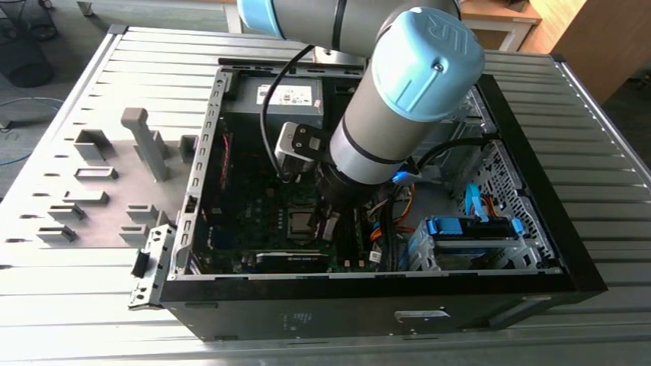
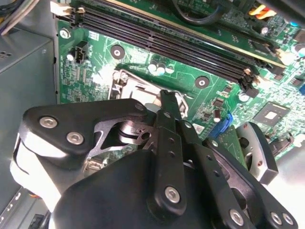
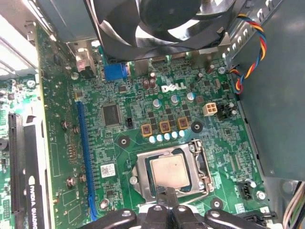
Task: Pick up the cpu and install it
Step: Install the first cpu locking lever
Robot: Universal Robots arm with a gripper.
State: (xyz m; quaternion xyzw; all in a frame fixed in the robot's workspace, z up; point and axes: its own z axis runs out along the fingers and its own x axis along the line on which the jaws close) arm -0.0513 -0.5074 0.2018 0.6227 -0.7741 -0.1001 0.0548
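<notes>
The cpu (image 3: 169, 171) is a silvery-grey square lying flat inside the dark metal socket frame (image 3: 200, 164) on the green motherboard (image 3: 143, 109). In the exterior view the cpu (image 1: 302, 222) shows in the middle of the open computer case, just to the exterior view's left of the arm's tip. My gripper (image 3: 167, 192) hovers at the chip's edge, its black fingertips (image 3: 163, 198) pressed together with nothing between them. In the second wrist view the black fingers (image 2: 167, 110) reach toward the socket frame (image 2: 128, 83), and the gripper body hides the chip.
A black fan (image 3: 162, 21) sits beside the socket. Memory slots (image 2: 157, 33) run along one side, a graphics card (image 3: 24, 157) along another. Coloured cables (image 3: 250, 52) hang near the case wall (image 1: 539, 175). Grey holder blocks (image 1: 112, 183) stand on the table at the exterior view's left.
</notes>
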